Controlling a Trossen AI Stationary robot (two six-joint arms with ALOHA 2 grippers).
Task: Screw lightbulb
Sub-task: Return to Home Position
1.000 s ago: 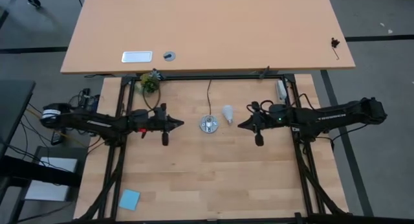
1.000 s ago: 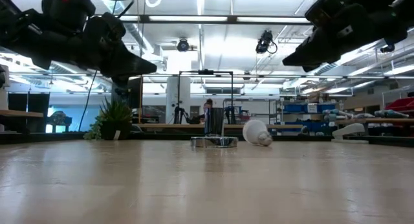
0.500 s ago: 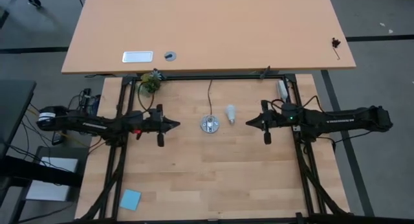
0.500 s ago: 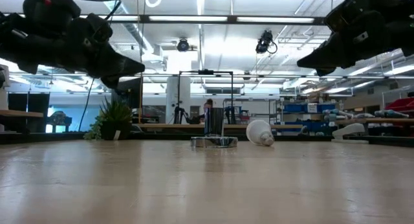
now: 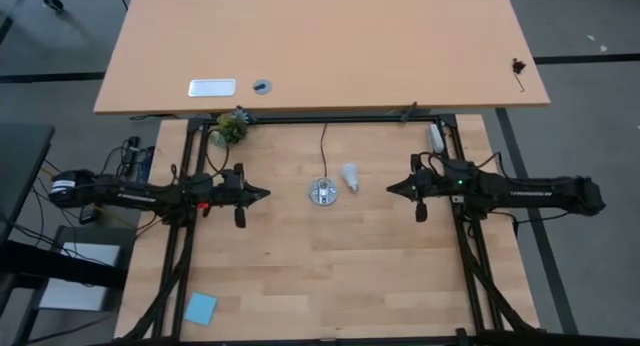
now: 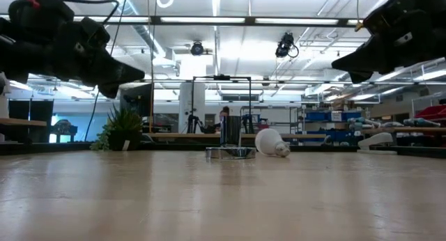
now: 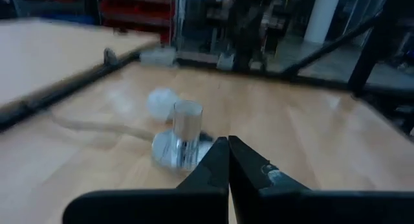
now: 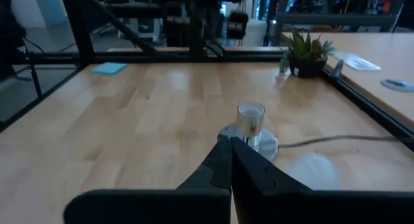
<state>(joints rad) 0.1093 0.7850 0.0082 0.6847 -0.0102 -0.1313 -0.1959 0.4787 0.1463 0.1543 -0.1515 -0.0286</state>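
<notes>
The white lightbulb point(image 5: 350, 176) lies on its side on the wooden table, just right of the round silver socket point(image 5: 322, 192). The socket stands on its disc base, and its black cord point(image 5: 323, 146) runs toward the far edge. In the low view the lightbulb point(image 6: 270, 142) rests beside the socket point(image 6: 230, 149). My left gripper point(image 5: 265, 194) hovers shut above the table, left of the socket, pointing at it. My right gripper point(image 5: 390, 189) hovers shut to the right of the lightbulb. Both wrist views show shut fingertips point(image 7: 228, 143) point(image 8: 229, 141) with nothing between them.
A small potted plant point(image 5: 232, 128) stands at the far left corner. A white object point(image 5: 434, 138) lies at the far right by the black frame rail. A blue note point(image 5: 200, 308) lies near the front left. A second, larger table point(image 5: 320, 46) stands beyond.
Both grippers have drawn back from the middle, still shut: the left toward the table's left edge, the right toward the right edge, each staying at about the same height. The lightbulb has shifted slightly toward the socket.
</notes>
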